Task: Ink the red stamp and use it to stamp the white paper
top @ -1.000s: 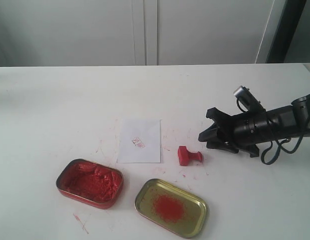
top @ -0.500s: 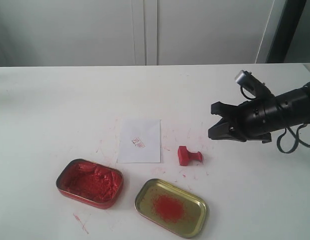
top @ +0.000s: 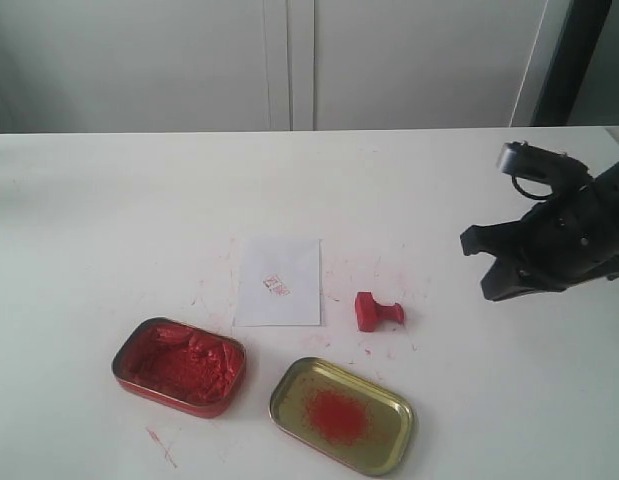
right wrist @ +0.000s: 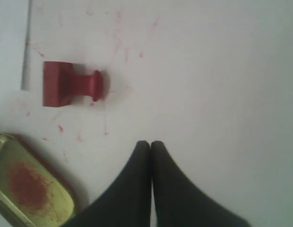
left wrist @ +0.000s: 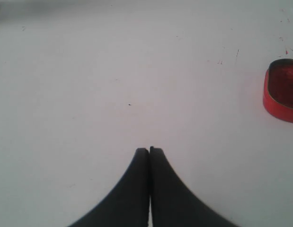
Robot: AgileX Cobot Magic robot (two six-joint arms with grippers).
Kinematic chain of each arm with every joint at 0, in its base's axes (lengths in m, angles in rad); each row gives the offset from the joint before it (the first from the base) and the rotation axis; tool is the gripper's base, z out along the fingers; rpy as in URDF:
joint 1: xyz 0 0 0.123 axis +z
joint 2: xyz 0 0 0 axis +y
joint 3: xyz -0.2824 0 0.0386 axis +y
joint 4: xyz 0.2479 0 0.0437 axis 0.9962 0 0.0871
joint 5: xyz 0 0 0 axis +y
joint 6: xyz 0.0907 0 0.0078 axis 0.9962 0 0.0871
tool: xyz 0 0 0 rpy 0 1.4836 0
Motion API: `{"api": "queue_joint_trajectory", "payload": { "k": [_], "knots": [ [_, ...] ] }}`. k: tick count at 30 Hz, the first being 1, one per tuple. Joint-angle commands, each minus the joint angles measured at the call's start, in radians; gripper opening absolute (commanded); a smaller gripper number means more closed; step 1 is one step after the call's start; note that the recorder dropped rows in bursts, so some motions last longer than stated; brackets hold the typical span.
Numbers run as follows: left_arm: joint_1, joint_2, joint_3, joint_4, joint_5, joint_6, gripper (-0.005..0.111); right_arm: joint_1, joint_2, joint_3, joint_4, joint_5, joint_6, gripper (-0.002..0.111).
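The red stamp [top: 374, 312] lies on its side on the white table, knob pointing right, just right of the white paper [top: 279, 280], which carries a small red imprint. In the right wrist view the stamp [right wrist: 70, 87] lies apart from my right gripper [right wrist: 150, 143], whose fingers are shut with nothing between them. An edge of the paper [right wrist: 9, 42] shows beside the stamp. In the exterior view the right gripper [top: 479, 265] hangs well to the right of the stamp. My left gripper [left wrist: 149, 149] is shut and empty over bare table; it is out of the exterior view.
A red-paste tin [top: 179, 365] sits at the front left, also at the edge of the left wrist view [left wrist: 282, 90]. A gold lid [top: 341, 413] with a red smear lies in front of the stamp. Red flecks mark the table around the paper.
My right gripper has pulled back to the right, away from the stamp, and tipped more downward. The stamp, paper and tins have not moved.
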State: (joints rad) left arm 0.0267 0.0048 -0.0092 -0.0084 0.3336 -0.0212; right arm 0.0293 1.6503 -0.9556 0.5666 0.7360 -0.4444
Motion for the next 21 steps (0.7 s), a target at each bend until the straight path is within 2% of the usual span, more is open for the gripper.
{"api": "queue_joint_trajectory", "payload": {
  "k": [1, 6, 21],
  "knots": [
    [0.003, -0.005, 0.009, -0.005, 0.007, -0.001, 0.0, -0.009, -0.062, 0.003, -0.233, 0.012, 0.193, 0.0],
    [0.003, -0.005, 0.009, -0.005, 0.007, -0.001, 0.0, -0.009, -0.108, 0.003, -0.366, 0.014, 0.292, 0.0],
    [0.003, -0.005, 0.009, -0.005, 0.007, -0.001, 0.0, -0.009, -0.194, 0.051, -0.381, 0.043, 0.292, 0.0]
  ]
}}
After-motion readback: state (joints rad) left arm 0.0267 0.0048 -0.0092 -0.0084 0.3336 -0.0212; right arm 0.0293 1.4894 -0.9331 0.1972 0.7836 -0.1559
